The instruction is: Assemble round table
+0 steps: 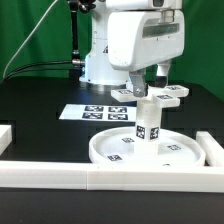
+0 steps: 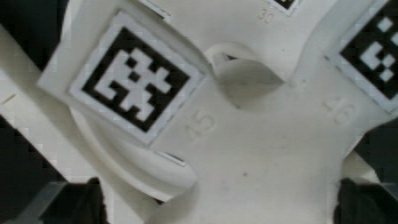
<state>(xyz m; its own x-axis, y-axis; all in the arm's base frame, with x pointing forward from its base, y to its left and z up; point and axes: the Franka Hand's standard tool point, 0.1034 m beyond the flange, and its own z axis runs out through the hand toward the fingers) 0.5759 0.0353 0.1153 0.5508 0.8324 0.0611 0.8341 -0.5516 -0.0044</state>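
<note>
The gripper (image 1: pixel 142 86) hangs low, jaws spread wide and empty, over the cross-shaped piece (image 1: pixel 152 97), which lies flat on top of the leg standing upright on the round disc (image 1: pixel 108 150), apparently lining up a grasp.

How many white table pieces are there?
3. The large white rimmed round plastic disc lies nearest the camera; the short thick white cylinder leg stands upright on it; the flat white cross-shaped piece sits on top of the leg. None looks hidden.

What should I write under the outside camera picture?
Robot pincer at the cross piece; leg stands upright on the round disc.
</note>
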